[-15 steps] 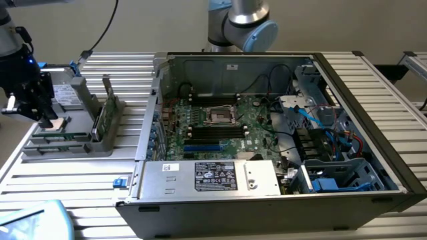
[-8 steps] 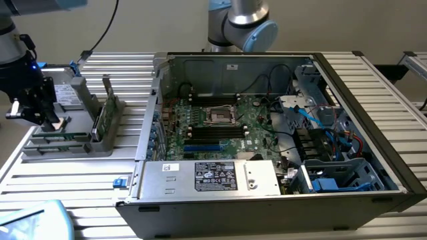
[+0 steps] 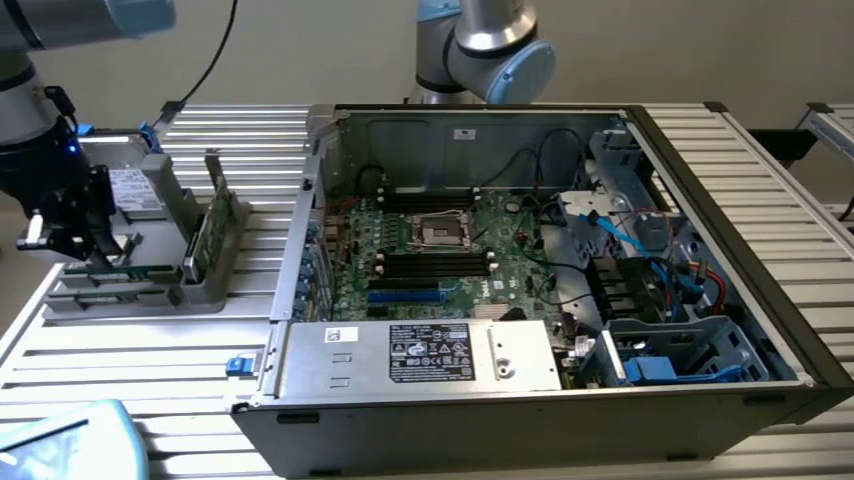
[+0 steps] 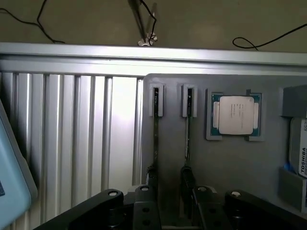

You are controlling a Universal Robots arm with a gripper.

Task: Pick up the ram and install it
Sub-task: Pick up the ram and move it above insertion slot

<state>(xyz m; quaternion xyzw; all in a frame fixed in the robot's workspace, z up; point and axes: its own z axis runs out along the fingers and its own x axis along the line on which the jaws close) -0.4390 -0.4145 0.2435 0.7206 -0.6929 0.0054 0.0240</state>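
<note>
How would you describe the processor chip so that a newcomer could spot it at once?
Find the grey tray beside the open case. The processor lies flat in it, square and silver, next to two thin ram sticks standing on edge.

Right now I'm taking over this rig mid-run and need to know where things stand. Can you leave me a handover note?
Pincer: open, holding nothing, above the grey parts tray.
Two thin green circuit-board ram sticks stand on edge in the tray's holders, beside the square silver processor chip.
The open dark computer case sits to the exterior view's right of the tray, with its long black memory slots exposed.
Done: nothing lifted yet.
Left: the pick-up and the install.
</note>
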